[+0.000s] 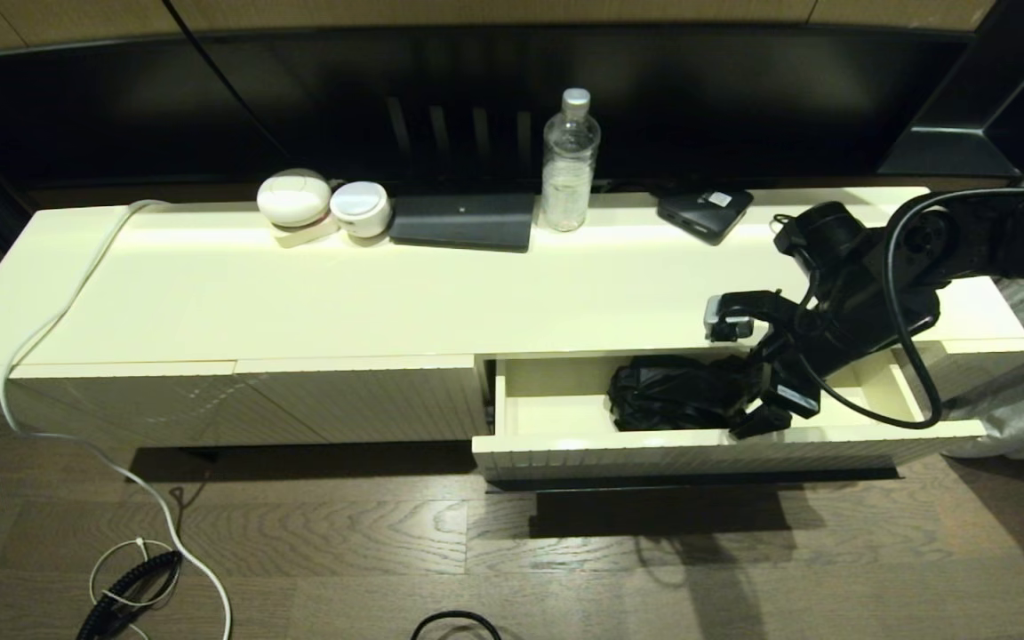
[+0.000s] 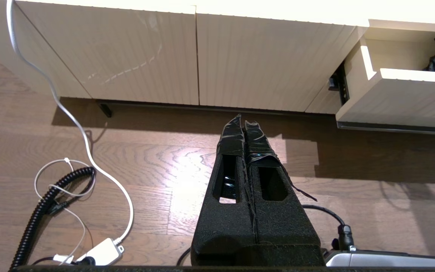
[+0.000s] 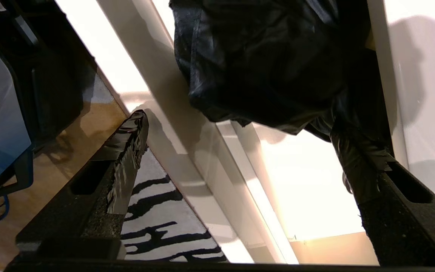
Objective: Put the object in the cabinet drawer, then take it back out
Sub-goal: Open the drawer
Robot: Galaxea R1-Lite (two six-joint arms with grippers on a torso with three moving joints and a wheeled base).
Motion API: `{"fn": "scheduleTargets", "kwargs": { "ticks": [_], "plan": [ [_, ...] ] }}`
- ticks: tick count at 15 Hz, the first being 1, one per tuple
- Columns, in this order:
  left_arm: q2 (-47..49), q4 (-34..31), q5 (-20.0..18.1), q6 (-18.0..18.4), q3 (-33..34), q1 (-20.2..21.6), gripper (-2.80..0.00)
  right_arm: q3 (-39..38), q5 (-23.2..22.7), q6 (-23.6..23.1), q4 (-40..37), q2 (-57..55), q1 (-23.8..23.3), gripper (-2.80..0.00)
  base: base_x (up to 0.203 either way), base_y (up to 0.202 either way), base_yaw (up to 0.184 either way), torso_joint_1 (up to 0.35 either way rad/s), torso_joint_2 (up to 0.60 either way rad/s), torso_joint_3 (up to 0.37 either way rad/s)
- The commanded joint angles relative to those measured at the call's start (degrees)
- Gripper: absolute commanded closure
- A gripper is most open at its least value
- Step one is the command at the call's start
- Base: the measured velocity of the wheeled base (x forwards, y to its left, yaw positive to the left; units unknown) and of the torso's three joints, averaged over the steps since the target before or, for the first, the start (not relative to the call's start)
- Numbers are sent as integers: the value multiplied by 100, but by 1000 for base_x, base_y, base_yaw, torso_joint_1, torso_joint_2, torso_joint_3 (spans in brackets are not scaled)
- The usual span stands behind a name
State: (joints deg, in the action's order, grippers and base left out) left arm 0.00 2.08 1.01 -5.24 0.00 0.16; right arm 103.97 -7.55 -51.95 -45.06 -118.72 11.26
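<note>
The cabinet drawer (image 1: 654,455) stands pulled out at the right of the cream cabinet. The black compact umbrella (image 1: 668,391) lies inside it as a wrinkly bundle. My right gripper (image 1: 756,400) hangs open at the umbrella's right end. In the right wrist view the umbrella (image 3: 270,64) fills the space ahead of the right gripper (image 3: 240,126). One finger (image 3: 127,151) shows over the floor outside the drawer front. The other finger (image 3: 361,166) is by the fabric; contact is unclear. My left gripper (image 2: 244,122) is shut and empty, parked above the floor left of the drawer (image 2: 402,98).
On the cabinet top stand a clear bottle (image 1: 570,160), two white round devices (image 1: 294,197), a flat dark slab (image 1: 463,220) and a black box with a white sticker (image 1: 705,212). A white cable (image 1: 59,311) runs down to a coiled black cable (image 1: 125,587) on the floor. Ribbed doors (image 1: 361,400) are closed.
</note>
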Motion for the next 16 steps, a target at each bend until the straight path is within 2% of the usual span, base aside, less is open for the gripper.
{"fn": "scheduleTargets", "kwargs": {
  "ticks": [1,8,12,16],
  "plan": [
    [-9,2,4,-3,0,2,0,76,-10,-27,-21,-175,-10,-280,0,0,0,0,0,0],
    [-9,2,4,-3,0,1,0,462,-71,-17,-20,-371,-14,-280,0,0,0,0,0,0],
    [-9,2,4,-3,0,2,0,361,-203,-43,-138,-159,-45,-280,0,0,0,0,0,0],
    [-9,2,4,-3,0,2,0,212,-195,-147,-576,78,-19,-280,0,0,0,0,0,0]
  ]
}}
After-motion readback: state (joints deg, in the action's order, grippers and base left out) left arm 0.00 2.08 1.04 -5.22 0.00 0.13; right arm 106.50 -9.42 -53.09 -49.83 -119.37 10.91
